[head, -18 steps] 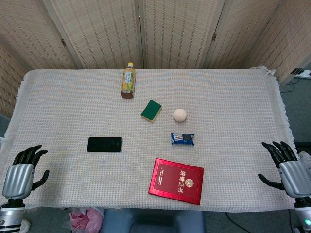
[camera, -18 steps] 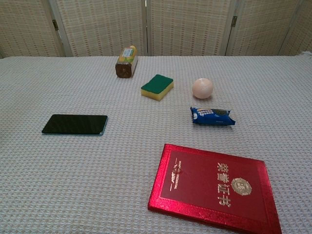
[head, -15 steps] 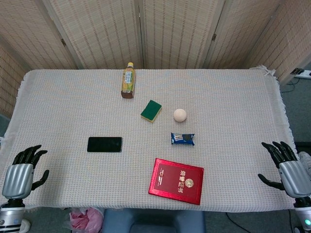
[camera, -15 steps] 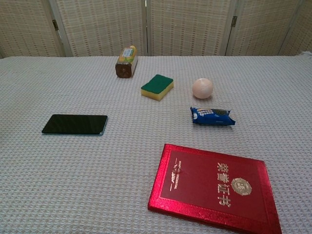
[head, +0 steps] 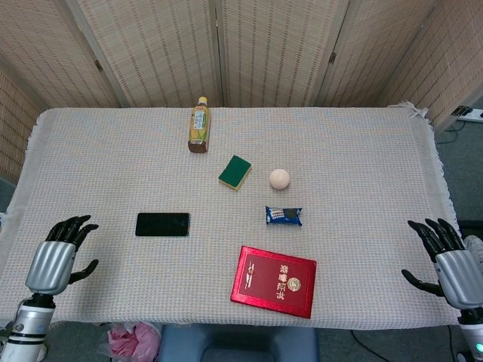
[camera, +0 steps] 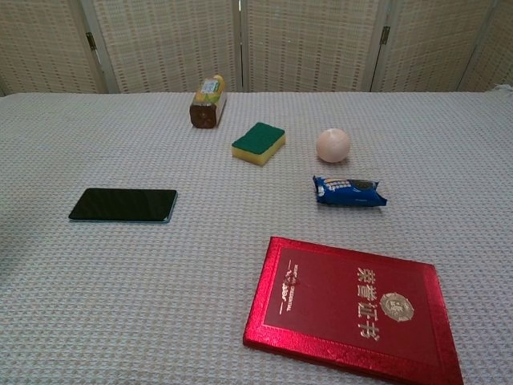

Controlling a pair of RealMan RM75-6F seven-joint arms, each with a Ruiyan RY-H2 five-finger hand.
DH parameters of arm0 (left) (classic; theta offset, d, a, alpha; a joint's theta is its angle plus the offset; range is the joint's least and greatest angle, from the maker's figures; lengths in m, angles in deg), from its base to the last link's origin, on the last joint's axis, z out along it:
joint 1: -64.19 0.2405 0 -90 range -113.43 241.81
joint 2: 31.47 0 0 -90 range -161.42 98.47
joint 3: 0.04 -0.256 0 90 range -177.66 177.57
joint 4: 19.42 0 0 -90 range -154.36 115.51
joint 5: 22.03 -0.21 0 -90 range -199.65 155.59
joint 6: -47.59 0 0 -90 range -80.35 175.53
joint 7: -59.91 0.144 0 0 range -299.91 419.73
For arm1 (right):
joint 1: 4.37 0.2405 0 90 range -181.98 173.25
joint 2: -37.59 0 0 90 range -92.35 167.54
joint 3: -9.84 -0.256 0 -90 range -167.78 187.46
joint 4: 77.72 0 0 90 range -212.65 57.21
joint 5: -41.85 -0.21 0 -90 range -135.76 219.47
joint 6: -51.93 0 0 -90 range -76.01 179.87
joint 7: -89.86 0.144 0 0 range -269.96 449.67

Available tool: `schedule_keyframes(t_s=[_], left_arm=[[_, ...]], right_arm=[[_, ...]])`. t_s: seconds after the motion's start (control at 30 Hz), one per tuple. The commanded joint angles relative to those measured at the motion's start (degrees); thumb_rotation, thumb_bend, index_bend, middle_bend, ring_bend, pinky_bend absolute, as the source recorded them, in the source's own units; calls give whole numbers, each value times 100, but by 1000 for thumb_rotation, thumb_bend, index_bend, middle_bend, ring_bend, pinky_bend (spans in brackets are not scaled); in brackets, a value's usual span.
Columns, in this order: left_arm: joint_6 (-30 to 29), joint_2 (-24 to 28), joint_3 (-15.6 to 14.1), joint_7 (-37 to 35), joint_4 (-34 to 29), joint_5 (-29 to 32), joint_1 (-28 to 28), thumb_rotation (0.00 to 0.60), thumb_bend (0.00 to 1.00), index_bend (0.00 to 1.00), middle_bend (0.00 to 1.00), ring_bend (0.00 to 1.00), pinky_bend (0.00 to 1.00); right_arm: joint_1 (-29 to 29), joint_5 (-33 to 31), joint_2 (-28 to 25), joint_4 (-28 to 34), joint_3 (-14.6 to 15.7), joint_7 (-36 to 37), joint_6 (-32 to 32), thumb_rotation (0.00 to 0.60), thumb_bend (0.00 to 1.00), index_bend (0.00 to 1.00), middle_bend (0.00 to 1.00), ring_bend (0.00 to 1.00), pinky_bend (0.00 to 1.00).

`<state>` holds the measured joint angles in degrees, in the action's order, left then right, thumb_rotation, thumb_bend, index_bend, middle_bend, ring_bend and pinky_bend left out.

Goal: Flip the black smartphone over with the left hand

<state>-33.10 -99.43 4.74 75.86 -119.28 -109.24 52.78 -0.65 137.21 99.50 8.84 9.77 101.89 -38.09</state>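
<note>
The black smartphone lies flat, dark glossy side up, on the left part of the cloth-covered table; the chest view shows the smartphone at centre left. My left hand hovers over the table's front-left area, fingers spread, holding nothing, well left of the phone and a little nearer than it. At the front-right corner my right hand hangs off the table edge, fingers apart and empty. Neither hand shows in the chest view.
A red booklet lies near the front edge. A blue snack packet, a pale ball, a green sponge and a lying tea bottle sit right of and behind the phone. Folding screens stand behind the table.
My left hand has moved up and to the right, onto the table's front-left area and closer to the phone. The right hand and all objects stay put.
</note>
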Motion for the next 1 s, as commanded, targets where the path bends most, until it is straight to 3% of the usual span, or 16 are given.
schedule_keyframes(t_s=[0.03, 0.23, 0.5, 1.0], left_arm=[[393, -53, 112, 215, -74, -67, -357, 600, 208, 253, 188, 154, 203], [1306, -411, 260, 1083, -39, 380, -984, 600, 208, 232, 188, 154, 201], [2083, -1168, 512, 1979, 235, 1626, -1630, 600, 208, 214, 188, 153, 201], [2250, -2332, 703, 2943, 1190, 3441, -2448, 600, 208, 235, 191, 153, 201]], right_arm=[[10, 23, -23, 17, 1, -16, -5, 600, 111, 113, 184, 107, 85], [1, 79, -14, 17, 29, 11, -38, 600, 110, 113, 184, 107, 85], [-4, 63, 1, -30, 38, 57, -30, 600, 111, 113, 183, 107, 85], [44, -41, 33, -134, 12, 173, 83, 600, 110, 113, 184, 107, 85]])
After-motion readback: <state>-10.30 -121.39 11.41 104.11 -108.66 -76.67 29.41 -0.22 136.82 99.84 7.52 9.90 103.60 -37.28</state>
